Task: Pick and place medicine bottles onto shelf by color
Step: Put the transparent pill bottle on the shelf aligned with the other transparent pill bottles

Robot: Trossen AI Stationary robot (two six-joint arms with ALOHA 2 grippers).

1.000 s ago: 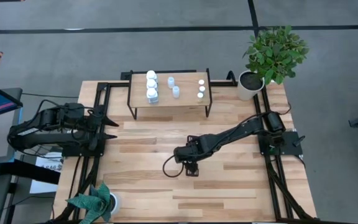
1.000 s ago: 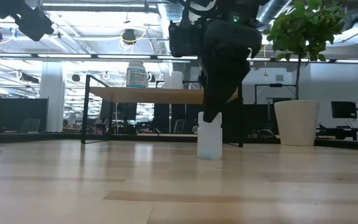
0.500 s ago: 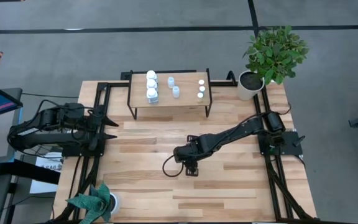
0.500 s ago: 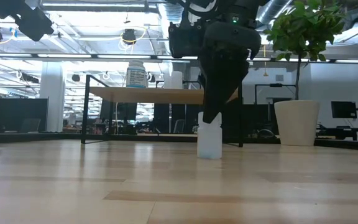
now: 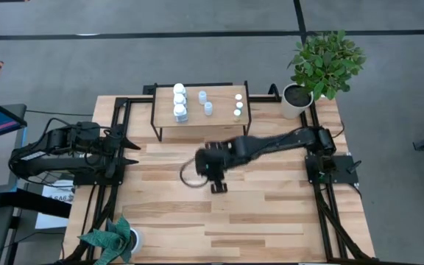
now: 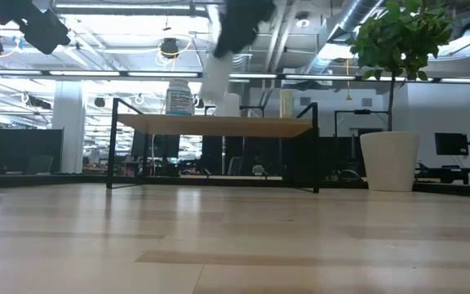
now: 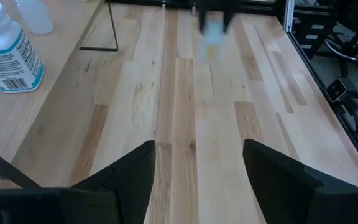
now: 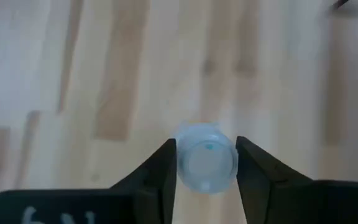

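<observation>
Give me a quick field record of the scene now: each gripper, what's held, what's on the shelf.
right gripper: shut on pale-blue bottle, raised above the tabletop, in front of the shelf
left gripper: open, holding nothing, waiting at the table's left edge
shelf: white bottles left, pale-blue bottles middle, tiny bottles right
plants: one by each arm's side of the table

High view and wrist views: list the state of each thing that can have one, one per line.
Right end effector: shut on pale-blue bottle, lifted off the table.
Left end effector: open, empty, at the table's left edge.
Shelf: holds eight upright bottles.
White labelled bottle: upright on shelf.
</observation>
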